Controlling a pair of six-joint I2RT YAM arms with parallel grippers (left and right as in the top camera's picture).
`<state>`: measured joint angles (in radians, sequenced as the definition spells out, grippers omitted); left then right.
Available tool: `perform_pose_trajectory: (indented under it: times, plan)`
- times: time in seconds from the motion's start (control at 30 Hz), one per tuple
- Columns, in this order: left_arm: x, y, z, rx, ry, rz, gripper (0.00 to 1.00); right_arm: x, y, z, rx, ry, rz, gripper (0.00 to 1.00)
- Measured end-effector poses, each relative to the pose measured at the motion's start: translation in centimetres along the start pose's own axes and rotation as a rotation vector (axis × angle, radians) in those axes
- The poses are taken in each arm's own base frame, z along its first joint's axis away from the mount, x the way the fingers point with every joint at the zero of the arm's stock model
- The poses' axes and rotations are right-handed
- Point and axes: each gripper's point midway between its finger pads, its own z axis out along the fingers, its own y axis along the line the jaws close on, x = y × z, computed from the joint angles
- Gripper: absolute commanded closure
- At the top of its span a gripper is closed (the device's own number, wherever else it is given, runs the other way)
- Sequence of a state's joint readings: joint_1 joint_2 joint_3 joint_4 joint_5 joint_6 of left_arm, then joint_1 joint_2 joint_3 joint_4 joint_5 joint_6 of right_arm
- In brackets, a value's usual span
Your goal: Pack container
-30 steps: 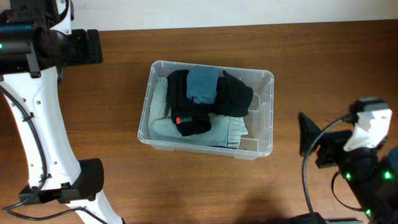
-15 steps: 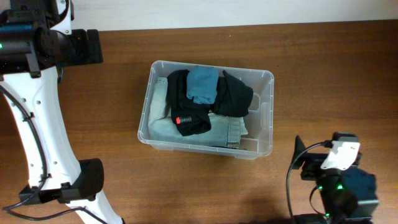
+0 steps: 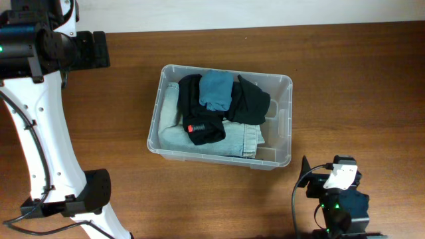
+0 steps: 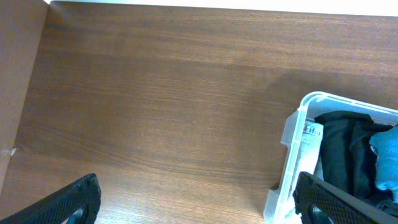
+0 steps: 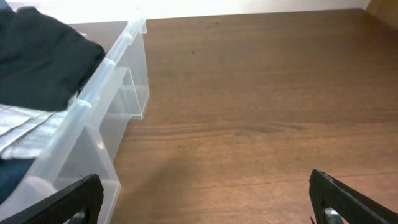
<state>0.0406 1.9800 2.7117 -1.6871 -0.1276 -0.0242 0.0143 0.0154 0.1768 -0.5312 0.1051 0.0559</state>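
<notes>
The clear plastic container stands in the middle of the wooden table. It holds folded light denim, black garments and a blue cloth on top. My left gripper is at the far left, well apart from the container, open and empty; the container's corner shows at the right of the left wrist view. My right gripper is low at the front right, open and empty, with the container's wall to its left.
The left arm's white links run down the left side of the table. The table's far edge meets a pale wall. Bare wood lies between the container and the right gripper.
My right arm has drawn back toward the front edge and shifted left, now lower in the overhead view. The left arm and the container have not moved.
</notes>
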Motion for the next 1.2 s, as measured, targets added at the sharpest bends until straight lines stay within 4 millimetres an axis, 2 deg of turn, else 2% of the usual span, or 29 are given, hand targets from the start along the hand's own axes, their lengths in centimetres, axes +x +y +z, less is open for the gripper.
perform_pose_trajectory:
  times: [0.07, 1.2]
  plan:
    - [0.00, 0.00, 0.00, 0.000, 0.000, 0.000, 0.00, 0.77, 0.01, 0.48, 0.000, 0.010, -0.001, 0.02]
    - [0.00, 0.00, 0.00, 0.000, 0.000, 0.000, 0.00, 0.47, 0.03, 0.50, 0.000, -0.003, 0.000, 0.02]
